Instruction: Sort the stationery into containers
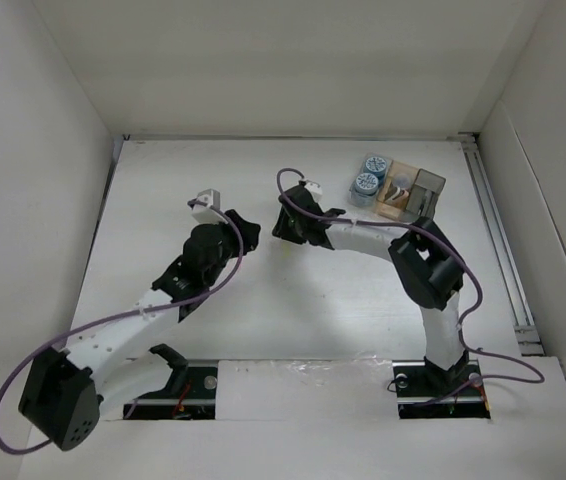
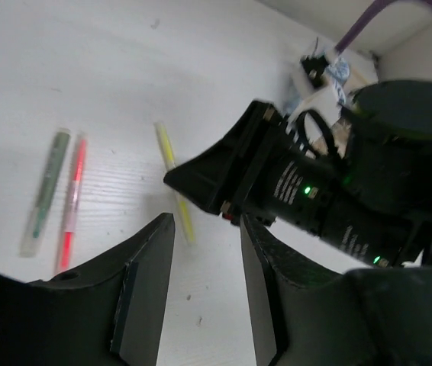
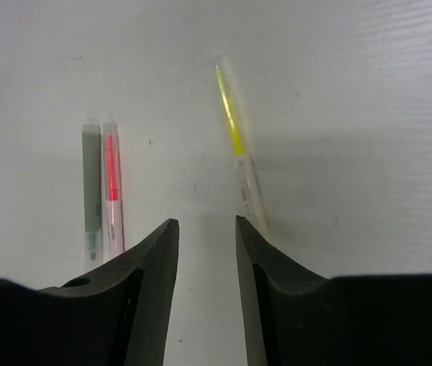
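three pens [image 3: 111, 179] lie near the left gripper [image 2: 207, 229] and right gripper [image 3: 205, 229], both parted and empty.

Three pens lay on the desk [image 3: 353, 91]: one dark green pen [image 3: 92, 183], one pink pen [image 3: 112, 183] and one yellow pen [image 3: 234, 130]. Two blue cylinders stood in the box cluster [image 1: 429, 186], the far cylinder [image 1: 374, 165] and the near cylinder [image 1: 366, 184]. One pale block [image 1: 393, 199] showed there. The boxes were big enough to count.
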Robot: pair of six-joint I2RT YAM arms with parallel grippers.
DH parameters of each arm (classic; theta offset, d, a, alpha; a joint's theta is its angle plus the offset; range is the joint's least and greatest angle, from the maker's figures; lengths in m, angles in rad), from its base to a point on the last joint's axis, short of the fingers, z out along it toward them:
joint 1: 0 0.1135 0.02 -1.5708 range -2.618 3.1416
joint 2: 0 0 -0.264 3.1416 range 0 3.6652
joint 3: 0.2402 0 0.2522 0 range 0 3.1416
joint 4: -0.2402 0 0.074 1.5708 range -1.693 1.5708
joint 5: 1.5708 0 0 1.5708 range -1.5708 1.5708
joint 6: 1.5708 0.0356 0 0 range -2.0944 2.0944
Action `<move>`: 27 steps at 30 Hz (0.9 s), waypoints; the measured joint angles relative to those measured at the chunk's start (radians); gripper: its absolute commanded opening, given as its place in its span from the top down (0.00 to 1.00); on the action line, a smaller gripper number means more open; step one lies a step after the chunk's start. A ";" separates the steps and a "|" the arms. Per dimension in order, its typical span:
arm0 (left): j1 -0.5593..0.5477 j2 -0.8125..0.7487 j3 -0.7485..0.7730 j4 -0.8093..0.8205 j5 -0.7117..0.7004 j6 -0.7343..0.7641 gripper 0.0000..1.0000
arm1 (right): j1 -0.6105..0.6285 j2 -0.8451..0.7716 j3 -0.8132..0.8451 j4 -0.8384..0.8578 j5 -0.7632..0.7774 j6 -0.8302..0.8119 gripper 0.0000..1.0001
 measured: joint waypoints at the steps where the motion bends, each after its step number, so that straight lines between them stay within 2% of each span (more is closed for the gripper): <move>1: 0.006 -0.034 -0.012 0.000 -0.015 -0.002 0.61 | 0.010 0.011 0.015 -0.012 0.008 0.000 0.58; 8: 0.010 -0.141 -0.038 -0.018 -0.080 -0.005 0.58 | 0.060 0.066 0.072 -0.109 0.099 -0.001 0.65; 16: 0.010 -0.147 -0.038 -0.041 -0.080 -0.005 0.58 | 0.062 0.063 0.072 -0.158 0.180 0.005 0.62; 18: 0.010 -0.150 -0.038 -0.042 -0.078 -0.005 0.58 | 0.062 0.054 0.071 -0.167 0.189 0.004 0.61; 24: 0.010 -0.150 -0.038 -0.041 -0.072 -0.005 0.58 | 0.048 -0.003 0.069 -0.179 0.244 -0.019 0.47; 27: 0.010 -0.150 -0.038 -0.040 -0.066 -0.005 0.58 | -0.003 -0.018 0.066 -0.174 0.242 -0.043 0.39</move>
